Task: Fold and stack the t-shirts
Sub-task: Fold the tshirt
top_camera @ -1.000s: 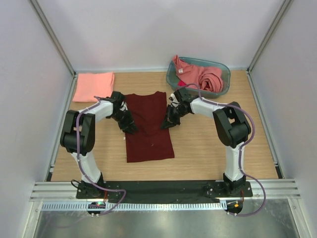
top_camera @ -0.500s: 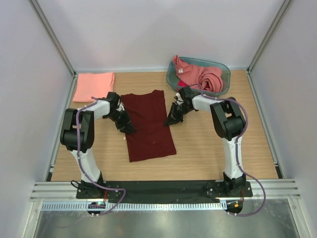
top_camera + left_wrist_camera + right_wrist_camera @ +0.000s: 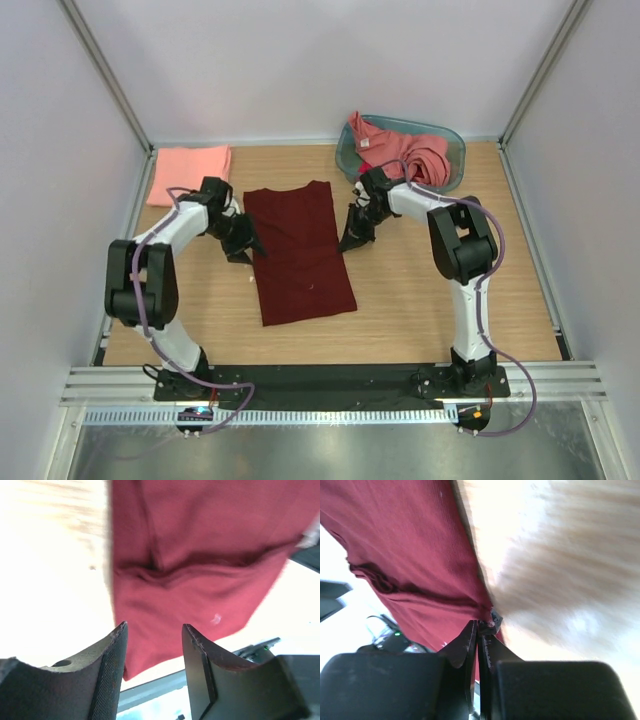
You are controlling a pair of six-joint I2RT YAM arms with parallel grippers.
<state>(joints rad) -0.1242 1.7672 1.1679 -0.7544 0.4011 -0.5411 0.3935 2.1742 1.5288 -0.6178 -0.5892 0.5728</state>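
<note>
The dark maroon t-shirt (image 3: 300, 250) lies flat mid-table as a long narrow strip, its sides folded in. My left gripper (image 3: 243, 250) hovers open just off its left edge; in the left wrist view the jaws (image 3: 152, 632) stand apart with nothing between them, and the maroon cloth (image 3: 200, 565) lies beyond. On the shirt's right edge my right gripper (image 3: 348, 242) is shut, with a pinch of maroon hem between its tips (image 3: 482, 624). A folded salmon t-shirt (image 3: 188, 160) sits at the back left. Crumpled pink t-shirts (image 3: 415, 160) fill the basket.
The teal plastic basket (image 3: 452, 135) stands at the back right, close behind my right arm. Grey walls and metal posts close in the table on three sides. Bare wood shows to the right of the maroon t-shirt and in front of it.
My left gripper has opened, let go of the maroon t-shirt's left edge and drawn back to the left. The right gripper stays shut on the right edge and has shifted slightly back.
</note>
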